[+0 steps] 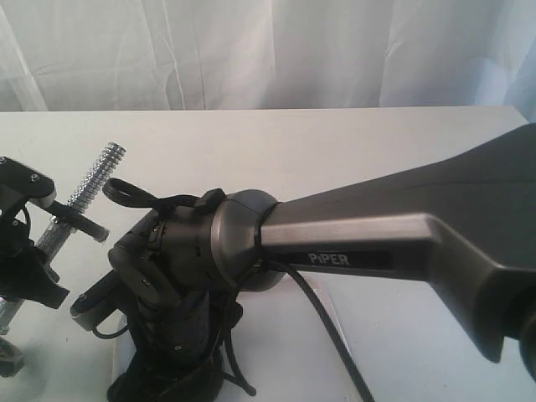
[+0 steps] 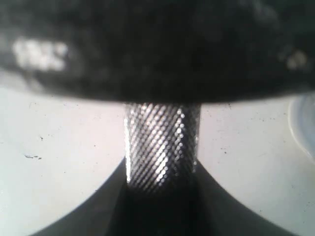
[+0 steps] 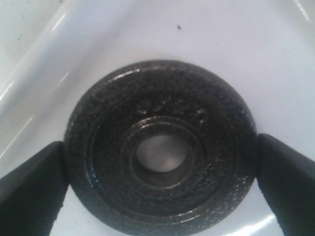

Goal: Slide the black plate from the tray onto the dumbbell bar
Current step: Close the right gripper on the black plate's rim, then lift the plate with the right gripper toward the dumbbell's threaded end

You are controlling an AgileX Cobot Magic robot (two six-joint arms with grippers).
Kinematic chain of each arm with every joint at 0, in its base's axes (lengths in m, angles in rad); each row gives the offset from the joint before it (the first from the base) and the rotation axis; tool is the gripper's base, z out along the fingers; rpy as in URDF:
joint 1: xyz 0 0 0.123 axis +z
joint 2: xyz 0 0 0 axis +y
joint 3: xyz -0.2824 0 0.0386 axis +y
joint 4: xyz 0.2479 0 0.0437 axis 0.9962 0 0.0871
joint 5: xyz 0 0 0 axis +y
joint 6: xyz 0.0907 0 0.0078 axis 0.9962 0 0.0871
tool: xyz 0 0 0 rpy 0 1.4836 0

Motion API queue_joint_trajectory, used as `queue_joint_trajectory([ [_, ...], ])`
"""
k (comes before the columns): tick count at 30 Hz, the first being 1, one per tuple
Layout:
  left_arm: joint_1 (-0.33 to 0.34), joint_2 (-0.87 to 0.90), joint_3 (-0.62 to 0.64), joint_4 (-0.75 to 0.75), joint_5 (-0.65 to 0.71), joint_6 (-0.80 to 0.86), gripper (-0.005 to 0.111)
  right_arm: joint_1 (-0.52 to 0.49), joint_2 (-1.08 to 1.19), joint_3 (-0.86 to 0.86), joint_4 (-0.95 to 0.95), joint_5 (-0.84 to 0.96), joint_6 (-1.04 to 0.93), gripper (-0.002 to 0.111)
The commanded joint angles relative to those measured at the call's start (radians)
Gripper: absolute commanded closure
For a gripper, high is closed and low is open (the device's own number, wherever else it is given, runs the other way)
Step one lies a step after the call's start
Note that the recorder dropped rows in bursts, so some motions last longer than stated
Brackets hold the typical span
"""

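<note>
Am pinching black plate [image 3: 162,105] across rim with right hand [image 3: 160,162], plate lying flat in tray [image 3: 236,44]. Left hand [image 1: 42,239] clamping dumbbell bar [image 1: 92,180] at frame left, free threaded end angling toward upper right.

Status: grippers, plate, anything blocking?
Left gripper shut on bar, threaded end bare. Right gripper closed on plate rim, both sides. Plate flat on tray. Nothing seen in the way.
</note>
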Motion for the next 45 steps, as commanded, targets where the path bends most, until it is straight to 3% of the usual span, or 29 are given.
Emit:
queue_joint_trajectory([
  [1, -0.001, -0.047, -0.027, -0.024, -0.098, -0.009, 0.107, -0.001, -0.002, 0.001, -0.008, 0.040, 0.023, 0.108],
  [19, -0.001, -0.047, -0.027, -0.024, -0.093, -0.009, 0.107, -0.067, -0.092, 0.001, 0.045, 0.057, 0.015, 0.108],
  [41, -0.005, -0.047, -0.027, -0.039, -0.054, -0.009, 0.107, -0.258, -0.247, 0.001, 0.442, 0.149, -0.258, 0.108],
  [45, -0.038, -0.047, -0.027, -0.045, -0.054, -0.001, 0.107, -0.303, -0.281, 0.001, 0.520, 0.166, -0.315, 0.108],
])
